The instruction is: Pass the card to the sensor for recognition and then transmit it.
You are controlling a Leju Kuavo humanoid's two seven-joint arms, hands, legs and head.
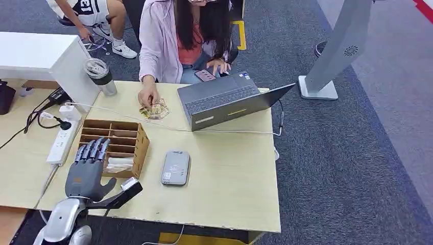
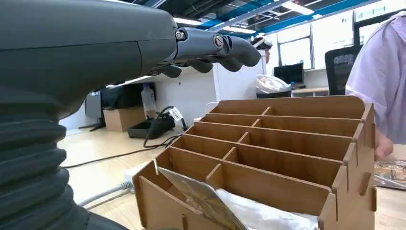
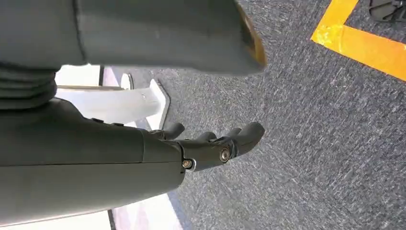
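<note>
My left hand [image 1: 88, 166] hovers open over the near end of a wooden slotted card box [image 1: 118, 144], fingers stretched flat and holding nothing. In the left wrist view the fingers [image 2: 210, 48] reach out above the box [image 2: 287, 153], where a card [image 2: 203, 199] leans in the nearest slot beside white wrapping. The grey card sensor [image 1: 175, 167] lies flat on the table just right of the box. My right hand [image 3: 210, 146] hangs open over grey carpet, empty.
A person in a pink shirt [image 1: 168, 35] sits across the table, one hand on some packets [image 1: 154, 109], beside an open laptop [image 1: 224, 102]. A power strip [image 1: 62, 140] with cables lies left of the box, a tumbler [image 1: 101, 76] behind it.
</note>
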